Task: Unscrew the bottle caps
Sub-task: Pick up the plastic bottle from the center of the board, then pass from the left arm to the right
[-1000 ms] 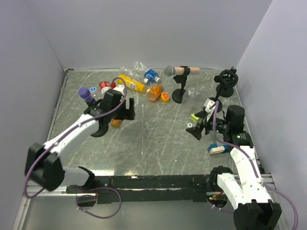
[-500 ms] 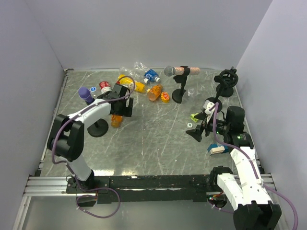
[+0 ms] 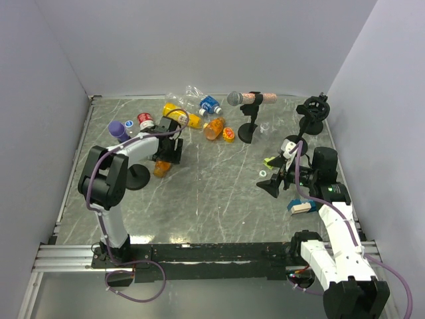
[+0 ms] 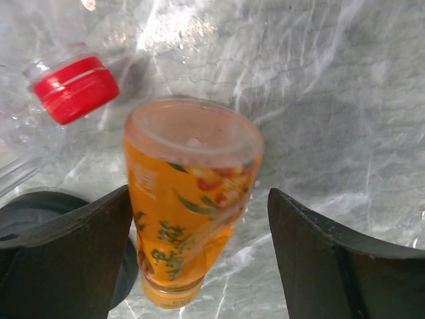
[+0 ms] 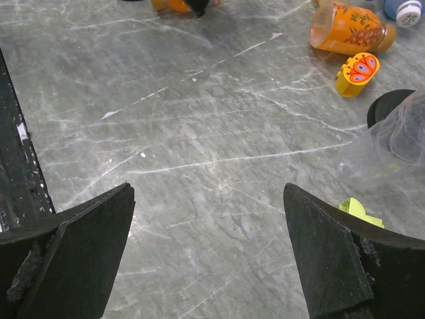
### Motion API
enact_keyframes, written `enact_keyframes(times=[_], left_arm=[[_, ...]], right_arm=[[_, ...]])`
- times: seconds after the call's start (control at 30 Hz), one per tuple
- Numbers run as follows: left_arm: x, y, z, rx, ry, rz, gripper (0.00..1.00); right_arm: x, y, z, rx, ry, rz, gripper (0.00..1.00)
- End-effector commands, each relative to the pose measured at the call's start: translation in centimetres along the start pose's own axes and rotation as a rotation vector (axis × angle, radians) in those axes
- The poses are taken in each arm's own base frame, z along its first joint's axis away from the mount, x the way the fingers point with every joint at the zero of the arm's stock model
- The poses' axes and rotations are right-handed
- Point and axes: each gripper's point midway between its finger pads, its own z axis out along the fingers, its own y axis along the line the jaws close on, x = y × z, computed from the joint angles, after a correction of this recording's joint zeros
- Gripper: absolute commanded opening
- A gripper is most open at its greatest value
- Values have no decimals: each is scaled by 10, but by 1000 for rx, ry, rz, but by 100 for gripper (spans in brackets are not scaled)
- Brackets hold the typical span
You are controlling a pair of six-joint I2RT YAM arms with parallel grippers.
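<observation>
Orange bottles, 2: one [image 4: 192, 166] lies on the counter [image 3: 212, 193], its base toward the wrist camera, between the fingers of the left hand [image 4: 198, 199]. The fingers stand apart on either side of it, with a gap at one finger and no grip. The other [image 3: 214, 127] lies near the grey-headed microphone [image 3: 236, 98].
Yellow bottle [image 3: 191, 120], 1, further back.
Red cap [image 4: 75, 88], 1, screwed on a clear bottle [image 4: 16, 113] just beside the straddled one.
Right hand [image 5: 208, 193], spread wide, holding nothing.
</observation>
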Motion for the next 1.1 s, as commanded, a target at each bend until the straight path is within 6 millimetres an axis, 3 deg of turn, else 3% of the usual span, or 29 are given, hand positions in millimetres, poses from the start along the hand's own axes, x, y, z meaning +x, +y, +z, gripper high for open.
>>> enact_keyframes(times=[0.0, 0.17, 0.33, 0.5, 0.7, 0.83, 0.97, 1.07], left_arm=[[-16, -7, -7, 39, -35, -6, 84], [-12, -9, -8, 51, -28, -9, 81], [-8, -18, -12, 107, -21, -18, 55], [-9, -41, -42, 263, -65, -66, 37], [-20, -93, -130, 645, -234, -203, 35], [-35, -133, -211, 968, -401, -332, 32], [-37, -162, -260, 1130, -498, -483, 31], [-33, -184, -277, 1221, -521, -578, 30]], right_arm=[[-15, -1, -2, -17, -32, -45, 99], [-15, 0, -2, -20, -32, -48, 99], [-14, 0, -2, -21, -30, -47, 99], [-16, 8, -2, -63, -42, -49, 99], [-18, 25, 4, -170, -67, -5, 99], [-16, 45, 19, -283, -52, 41, 99], [-13, 60, 39, -359, -18, 87, 98], [-20, 60, 55, -348, -26, 151, 98]])
